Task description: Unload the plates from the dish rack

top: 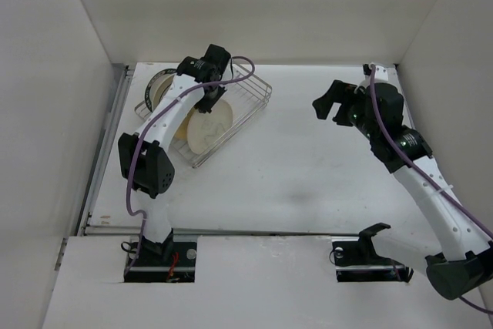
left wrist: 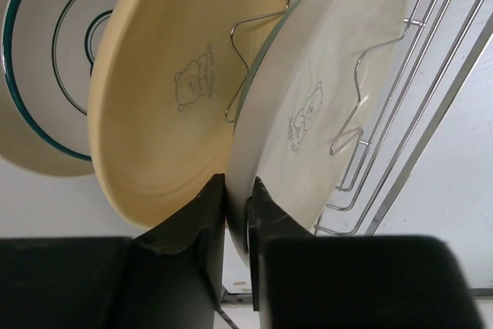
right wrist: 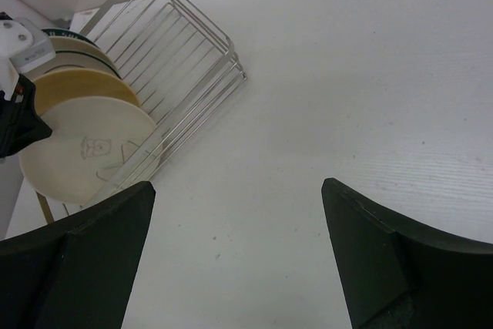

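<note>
The silver wire dish rack lies at the back left. A cream plate stands in it, with a white teal-rimmed plate behind. In the left wrist view my left gripper is shut on the lower rim of the cream plate, which still stands between the zigzag wires. A tan-yellow plate stands just behind it, then the teal-rimmed plate. My right gripper is open and empty over bare table, right of the rack.
White walls enclose the table at the back and both sides. The rack sits close to the left wall and back corner. The left arm reaches over the rack's near side. Bare table surface lies between rack and right arm.
</note>
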### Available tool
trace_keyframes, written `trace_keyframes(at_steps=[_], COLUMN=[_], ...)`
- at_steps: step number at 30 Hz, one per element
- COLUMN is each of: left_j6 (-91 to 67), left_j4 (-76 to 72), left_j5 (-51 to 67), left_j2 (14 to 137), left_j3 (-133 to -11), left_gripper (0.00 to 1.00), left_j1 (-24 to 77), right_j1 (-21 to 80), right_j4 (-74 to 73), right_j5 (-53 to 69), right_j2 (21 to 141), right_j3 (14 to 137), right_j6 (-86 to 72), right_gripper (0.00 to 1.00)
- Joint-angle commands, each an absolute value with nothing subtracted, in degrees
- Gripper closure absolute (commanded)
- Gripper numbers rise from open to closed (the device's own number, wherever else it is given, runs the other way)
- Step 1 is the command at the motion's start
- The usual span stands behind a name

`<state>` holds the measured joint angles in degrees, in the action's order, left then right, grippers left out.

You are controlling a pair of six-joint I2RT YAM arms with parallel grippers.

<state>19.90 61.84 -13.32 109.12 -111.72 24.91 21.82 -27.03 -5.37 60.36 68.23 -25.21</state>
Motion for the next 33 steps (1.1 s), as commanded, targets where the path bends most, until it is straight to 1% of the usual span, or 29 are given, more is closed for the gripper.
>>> trace_keyframes(at_steps=[1, 2, 6, 13, 19, 22, 26, 30, 31, 33], left_j6=[16.62, 16.61, 16.08, 16.61, 17.23, 18.62, 17.94, 17.4, 17.4, 17.4], left_j4=[64.42, 65.03, 67.32, 66.72, 62.58, 62.05, 63.63, 63.63, 63.63, 64.33], left_j5=[-14.23, -14.76, -16.61, -19.68, -21.36, -21.36, -19.51, -16.54, -14.44, -4.96], left_j2=[108.46, 108.46, 107.32, 103.02, 99.76, 99.14, 99.14, 98.09, 97.39, 96.86], left_j3=[-112.32, -113.11, -117.15, -121.99, -124.71, -125.33, -124.72, -127.78, -128.66, -129.2], left_gripper=[0.99, 1.0, 1.0, 1.0, 1.0, 1.0, 1.0, 1.0, 1.0, 1.0], left_j1=[24.7, 24.7, 24.7, 25.22, 25.84, 26.98, 27.51, 27.51, 27.51, 27.51], right_j1=[21.8, 21.8, 21.8, 21.8, 21.8, 21.8, 21.8, 21.8, 21.8, 21.8], right_j4=[-25.66, -25.66, -26.19, -25.58, -22.24, -23.11, -23.64, -20.31, -19.78, -18.38], right_j5=[-5.89, -5.89, -5.89, -5.19, 2.79, 4.22, 5.97, 9.22, 9.92, 11.76], right_j2=[58.45, 58.45, 57.31, 56.78, 59.58, 62.22, 63.37, 63.98, 64.77, 66.18], right_j3=[70.93, 70.93, 70.93, 70.93, 70.93, 72.59, 73.21, 72.69, 72.69, 72.69], right_j6=[-24.26, -24.26, -24.26, -24.26, -24.26, -24.26, -24.26, -24.26, -24.26, -24.26], right_gripper=[0.05, 0.05, 0.05, 0.05, 0.05, 0.05, 0.05, 0.05, 0.05, 0.05])
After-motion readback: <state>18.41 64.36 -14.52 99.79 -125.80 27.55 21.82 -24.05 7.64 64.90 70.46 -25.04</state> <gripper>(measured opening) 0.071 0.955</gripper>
